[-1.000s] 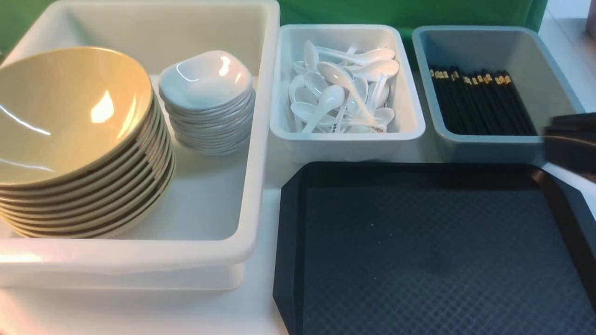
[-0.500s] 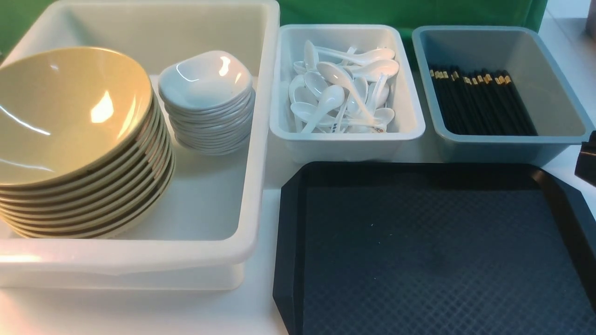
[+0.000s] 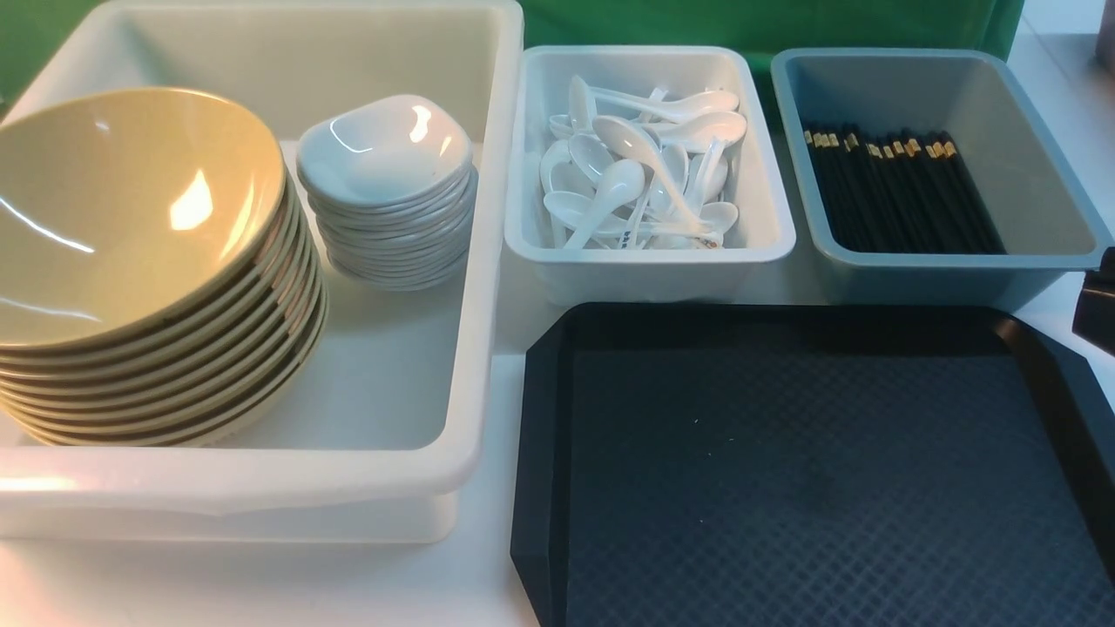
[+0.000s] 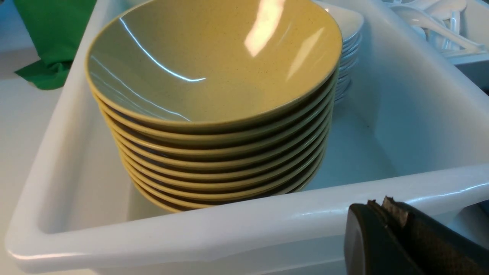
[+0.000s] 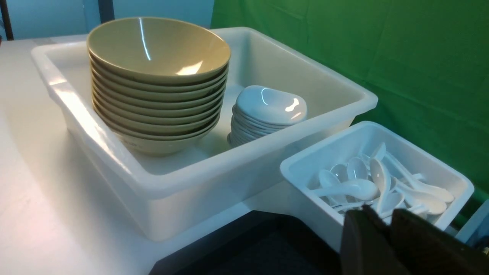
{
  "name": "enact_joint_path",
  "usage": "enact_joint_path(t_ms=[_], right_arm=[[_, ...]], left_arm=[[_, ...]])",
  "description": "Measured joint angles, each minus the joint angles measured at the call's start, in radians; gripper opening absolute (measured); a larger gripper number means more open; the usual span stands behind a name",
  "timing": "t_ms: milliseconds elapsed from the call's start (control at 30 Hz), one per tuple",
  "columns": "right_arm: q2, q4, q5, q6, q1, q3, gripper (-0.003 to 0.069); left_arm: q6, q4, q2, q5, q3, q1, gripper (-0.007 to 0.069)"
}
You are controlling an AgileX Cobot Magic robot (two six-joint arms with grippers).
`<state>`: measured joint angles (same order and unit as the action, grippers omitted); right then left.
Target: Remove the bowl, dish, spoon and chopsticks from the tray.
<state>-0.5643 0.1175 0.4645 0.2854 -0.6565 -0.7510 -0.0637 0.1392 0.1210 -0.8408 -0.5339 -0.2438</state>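
Note:
The black tray (image 3: pixel 542 418) lies at the front right with nothing on it; its corner shows in the right wrist view (image 5: pixel 229 244). The top bowl (image 3: pixel 122 209) sits on a stack of bowls in the large white tub (image 3: pixel 488 261). The top dish (image 3: pixel 383 152) sits on a stack beside it. Spoons (image 3: pixel 636 165) fill the small white tub. Chopsticks (image 3: pixel 897 192) lie in the grey-blue tub (image 3: pixel 1037 131). My right gripper (image 3: pixel 1099 300) is at the right edge, part open and empty (image 5: pixel 378 215). My left gripper (image 4: pixel 382 204) is shut and empty, just outside the large tub's near rim.
The bowl stack (image 4: pixel 214 65) and dish stack (image 5: pixel 269 103) stand inside the large tub. The spoon tub (image 5: pixel 290 168) sits just beyond the tray's far edge. A green cloth (image 5: pixel 344 57) hangs behind the tubs. White table (image 3: pixel 261 583) lies in front.
My right gripper has drawn back a little to the right, at the frame's right edge. Nothing else has moved.

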Motion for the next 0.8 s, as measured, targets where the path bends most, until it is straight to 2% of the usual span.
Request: enact_joint_path(t_ms=[167, 233, 333, 367, 467, 500, 533, 600, 800], right_arm=[[0.033, 0.003, -0.066, -0.020, 0.003, 0.057, 0.0100], [0.069, 0.005, -0.158, -0.034, 0.035, 0.143, 0.0046], [0.110, 0.006, -0.258, -0.071, 0.087, 0.232, 0.0033], [0.167, 0.006, -0.362, -0.163, 0.171, 0.338, 0.0032], [0.215, -0.003, -0.401, -0.242, 0.233, 0.403, 0.0031], [0.288, -0.036, -0.423, -0.303, 0.318, 0.482, 0.0031], [0.321, -0.052, -0.427, -0.332, 0.357, 0.514, 0.0031], [0.415, -0.090, -0.411, -0.373, 0.474, 0.596, 0.0031], [0.558, -0.118, -0.275, -0.397, 0.686, 0.727, 0.0031]], left_arm=[[0.000, 0.000, 0.000, 0.000, 0.000, 0.000, -0.0011], [0.000, -0.001, 0.000, 0.000, 0.000, 0.000, -0.0011], [0.000, -0.001, 0.000, 0.000, 0.000, 0.000, -0.0011], [0.000, -0.001, 0.000, 0.000, 0.000, 0.000, -0.0011], [0.000, -0.001, 0.000, 0.000, 0.000, 0.000, -0.0011], [0.000, -0.001, 0.000, 0.000, 0.000, 0.000, -0.0011], [0.000, -0.001, 0.000, 0.000, 0.000, 0.000, -0.0011], [0.000, -0.001, 0.000, 0.000, 0.000, 0.000, -0.0011], [0.000, -0.001, 0.000, 0.000, 0.000, 0.000, -0.0011]])
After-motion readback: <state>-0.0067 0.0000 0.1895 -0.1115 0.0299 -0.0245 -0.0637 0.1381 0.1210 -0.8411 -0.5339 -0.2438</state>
